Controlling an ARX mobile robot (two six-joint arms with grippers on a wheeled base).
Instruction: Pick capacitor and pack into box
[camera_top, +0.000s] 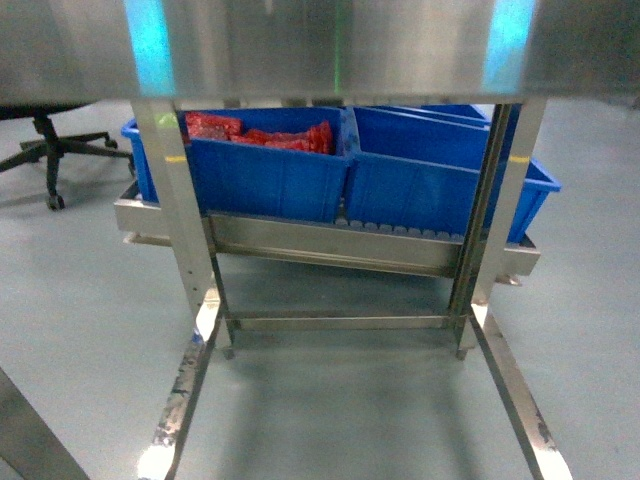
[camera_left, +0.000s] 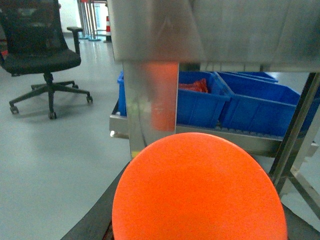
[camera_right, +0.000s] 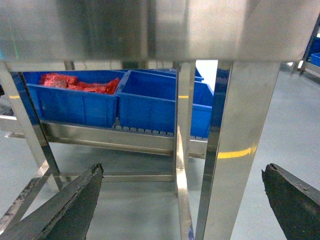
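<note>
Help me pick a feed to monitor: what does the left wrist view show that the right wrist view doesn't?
Only the left wrist view shows a black office chair and a large orange round object filling the foreground. Only the right wrist view shows the right gripper, its dark fingers spread apart. Both show the blue bins with red contents on the steel rack.

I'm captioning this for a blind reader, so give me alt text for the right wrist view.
Two dark gripper fingers spread wide at the bottom corners, facing a steel frame under a metal tabletop. Behind it, blue bins sit on a low rack, the left one holding red packets.
</note>
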